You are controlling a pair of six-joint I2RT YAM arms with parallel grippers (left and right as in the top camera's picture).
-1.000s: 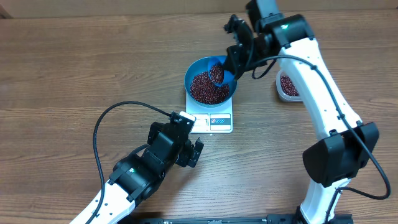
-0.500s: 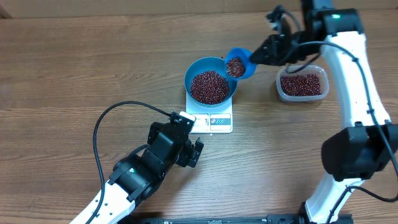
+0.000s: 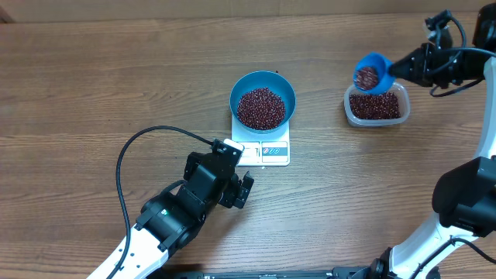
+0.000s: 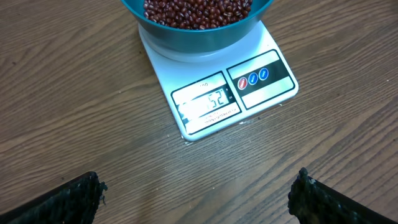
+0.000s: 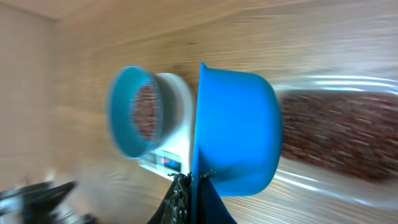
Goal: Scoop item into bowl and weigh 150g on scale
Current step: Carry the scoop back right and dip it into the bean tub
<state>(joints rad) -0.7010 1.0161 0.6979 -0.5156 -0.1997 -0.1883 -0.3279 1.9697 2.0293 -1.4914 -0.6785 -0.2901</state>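
Near edge of the brown wooden desk [image 3: 77, 77]: the left end effector [image 4: 198, 204] hovers with its fingers wide apart, holding nothing, just on the near side of the small white square digital scale [image 4: 230, 93].

Mid-desk: the scale carries the round bright blue bowl [image 3: 288, 97], well filled with small dark red-brown beans [image 3: 262, 108]. In the left wrist view the display ends in "52". Its leading part is washed out, so the total is not certain.

Far right of the desk: the right end effector [image 3: 411, 68] is clamped on the handle of a small blue scoop [image 3: 370, 71]. The scoop has some beans in it and hangs over the far-left corner of a clear rectangular plastic tub [image 3: 403, 108] of beans. Bowl and scoop are well apart.

Step, as judged: fine adjustment of the weight. The next move calls for a clean reading. If it is short, return with a small, slow tip over the bowl; if on target, empty the scoop into the tub.
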